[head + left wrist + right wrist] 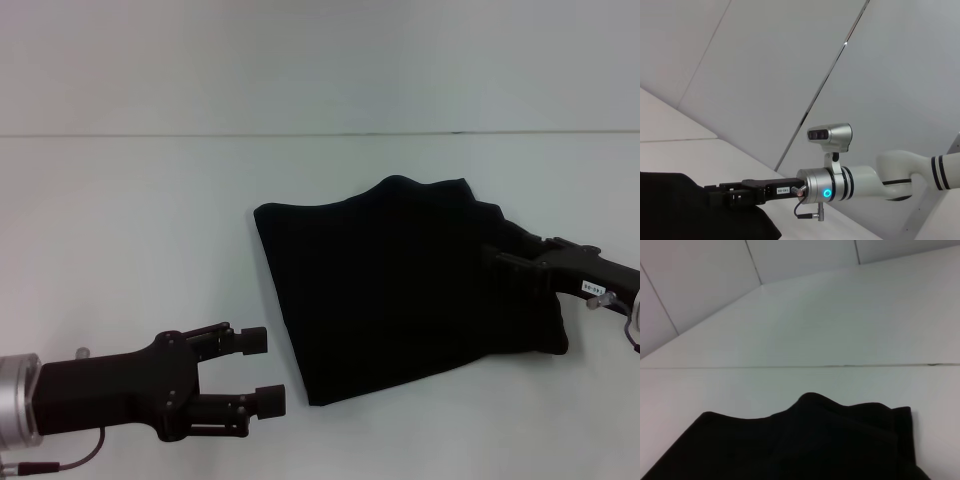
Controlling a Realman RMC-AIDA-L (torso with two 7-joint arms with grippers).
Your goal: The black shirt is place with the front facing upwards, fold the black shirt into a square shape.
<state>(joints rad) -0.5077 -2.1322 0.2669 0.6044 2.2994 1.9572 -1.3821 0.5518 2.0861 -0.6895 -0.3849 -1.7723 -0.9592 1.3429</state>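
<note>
The black shirt [400, 280] lies folded into a rough four-sided shape on the white table, right of centre, with only plain black cloth showing. Its far edge is wavy and layered. My right gripper [503, 264] comes in from the right and rests against the shirt's right edge, black on black. The left wrist view shows that same right gripper [722, 196] at the edge of the shirt [685, 210]. My left gripper [264, 371] hovers open at the lower left, just short of the shirt's near-left corner, holding nothing. The right wrist view shows the shirt [790, 445] from close up.
The white table [120, 230] stretches bare to the left and behind the shirt, up to a white wall [300, 60]. A thin seam line [300, 133] runs across the table, short of the wall.
</note>
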